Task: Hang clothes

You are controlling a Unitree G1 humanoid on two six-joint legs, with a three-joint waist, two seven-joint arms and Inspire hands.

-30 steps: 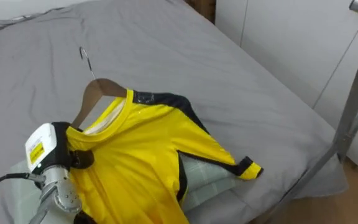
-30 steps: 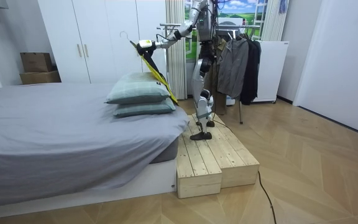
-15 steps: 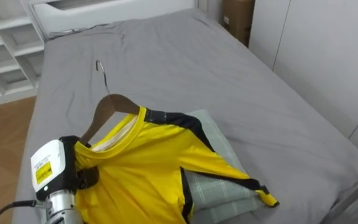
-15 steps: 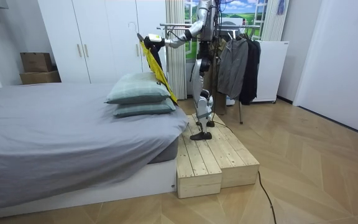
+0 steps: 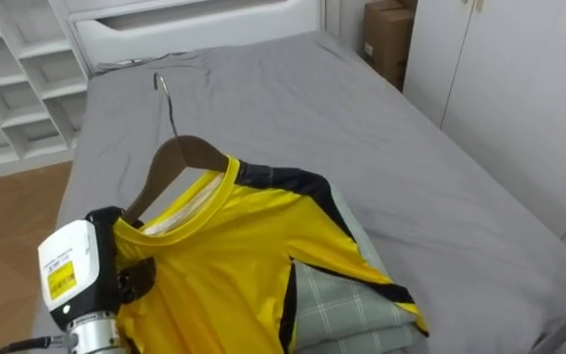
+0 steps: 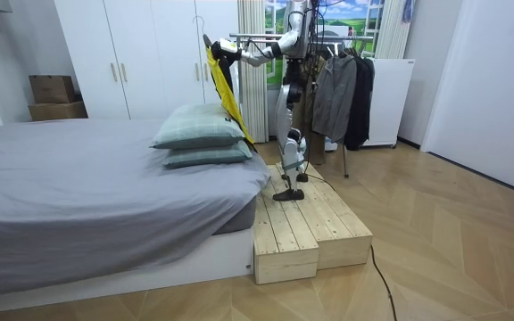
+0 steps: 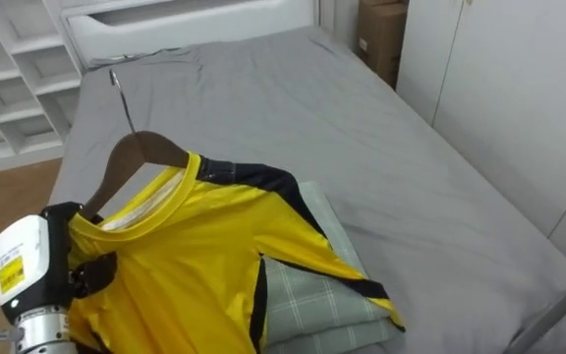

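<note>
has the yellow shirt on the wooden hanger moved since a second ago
Yes. In the room view the yellow shirt has gone up and swung more upright, its top end toward the room view's right, judged against the stacked green pillows below it.

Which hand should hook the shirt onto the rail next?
Left, probably: the left hand carries the yellow black-trimmed shirt on its brown wooden hanger, raised beside the metal clothes rail.

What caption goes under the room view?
Robot on a wooden step holds a yellow shirt on its hanger by the pillows.
</note>
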